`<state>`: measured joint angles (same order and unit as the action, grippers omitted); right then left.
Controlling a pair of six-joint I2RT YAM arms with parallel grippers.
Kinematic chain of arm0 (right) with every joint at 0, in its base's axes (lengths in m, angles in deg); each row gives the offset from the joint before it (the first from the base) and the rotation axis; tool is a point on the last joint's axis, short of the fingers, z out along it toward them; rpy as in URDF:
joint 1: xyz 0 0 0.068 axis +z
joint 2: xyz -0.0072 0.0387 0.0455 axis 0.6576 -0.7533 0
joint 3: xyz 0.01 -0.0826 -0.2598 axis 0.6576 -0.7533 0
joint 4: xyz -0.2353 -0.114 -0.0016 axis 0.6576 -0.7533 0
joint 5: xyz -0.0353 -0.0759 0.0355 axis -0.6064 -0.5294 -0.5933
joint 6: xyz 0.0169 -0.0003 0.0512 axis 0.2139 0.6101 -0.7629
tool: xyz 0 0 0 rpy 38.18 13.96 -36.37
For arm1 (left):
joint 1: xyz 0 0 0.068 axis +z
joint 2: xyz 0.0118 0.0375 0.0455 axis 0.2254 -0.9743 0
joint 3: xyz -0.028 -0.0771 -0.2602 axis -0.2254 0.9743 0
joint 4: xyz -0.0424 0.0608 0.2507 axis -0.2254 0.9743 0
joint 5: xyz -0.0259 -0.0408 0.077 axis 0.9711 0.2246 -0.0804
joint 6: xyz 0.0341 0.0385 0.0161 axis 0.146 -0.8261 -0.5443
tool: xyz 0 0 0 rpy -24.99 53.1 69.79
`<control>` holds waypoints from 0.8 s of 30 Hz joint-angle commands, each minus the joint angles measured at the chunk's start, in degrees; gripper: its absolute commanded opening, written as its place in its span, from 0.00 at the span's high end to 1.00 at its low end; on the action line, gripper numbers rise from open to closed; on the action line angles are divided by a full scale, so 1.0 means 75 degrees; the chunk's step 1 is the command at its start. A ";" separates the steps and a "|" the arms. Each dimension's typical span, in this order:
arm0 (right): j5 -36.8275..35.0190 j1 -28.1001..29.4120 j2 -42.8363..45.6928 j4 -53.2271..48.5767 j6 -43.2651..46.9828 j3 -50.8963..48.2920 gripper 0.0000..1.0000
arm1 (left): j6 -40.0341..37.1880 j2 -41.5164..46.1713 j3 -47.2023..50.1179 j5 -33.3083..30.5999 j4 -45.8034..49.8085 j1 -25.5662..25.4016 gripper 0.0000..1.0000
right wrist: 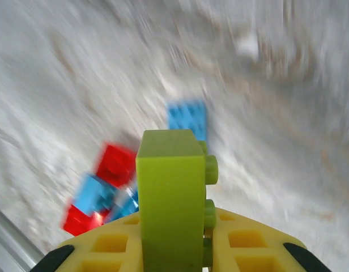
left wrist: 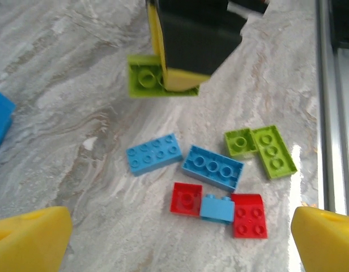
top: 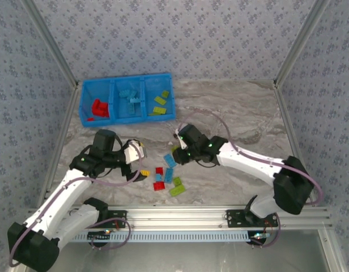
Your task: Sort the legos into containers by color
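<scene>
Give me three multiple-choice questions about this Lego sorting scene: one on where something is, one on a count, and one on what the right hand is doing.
1. In the top view, which compartment of the blue bin holds the red bricks? A) left B) middle C) right
2. How many loose red bricks lie on the table? A) none B) two C) five
3. What is the right hand's state? A) open, empty B) shut on a red brick C) shut on a lime green brick
Answers: 1 A: they sit in the leftmost compartment. 2 B: two lie beside the blue bricks in the left wrist view. 3 C: the right wrist view shows that brick held in its grip.
</scene>
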<state>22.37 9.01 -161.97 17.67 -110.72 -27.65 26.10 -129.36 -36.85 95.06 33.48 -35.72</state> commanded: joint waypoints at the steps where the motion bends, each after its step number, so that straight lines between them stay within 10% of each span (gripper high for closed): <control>1: -0.0613 -0.0035 0.0004 0.1405 0.0861 0.0489 0.76 | 0.0401 0.0269 0.0142 0.0319 -0.1085 0.0232 0.01; 13: -0.2285 -0.0786 -0.3537 0.3380 0.2438 0.3566 0.79 | 0.1062 0.1646 0.1051 -0.2018 -0.2467 0.0355 0.01; 24: -0.2760 -0.1165 -0.6473 0.0822 0.2798 0.7509 0.70 | 0.2504 0.0818 0.0396 -0.2637 -0.2300 0.0459 0.01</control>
<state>4.32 -0.19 -207.20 31.97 -91.79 22.35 41.38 -122.63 -30.86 76.85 16.34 -32.77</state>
